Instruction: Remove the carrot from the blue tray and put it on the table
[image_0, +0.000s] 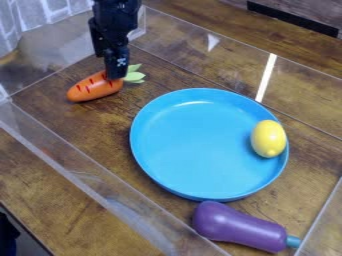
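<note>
Carrot (94, 87) left of tray (187, 130)

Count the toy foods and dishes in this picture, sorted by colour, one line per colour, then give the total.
Orange: 1, the carrot on the table
Yellow: 1, the lemon on the tray
Purple: 1, the eggplant on the table
Blue: 1, the blue tray
Total: 4

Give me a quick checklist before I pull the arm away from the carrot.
1. Carrot out of the blue tray, lying on the table: ok.
2. Claw open, not gripping the carrot: ok.
3. Claw fully clear of the carrot's leafy top: cannot tell.
4. Carrot apart from the tray rim: ok.
5. Lemon in the tray, eggplant on the table, away from the arm: ok.
</note>
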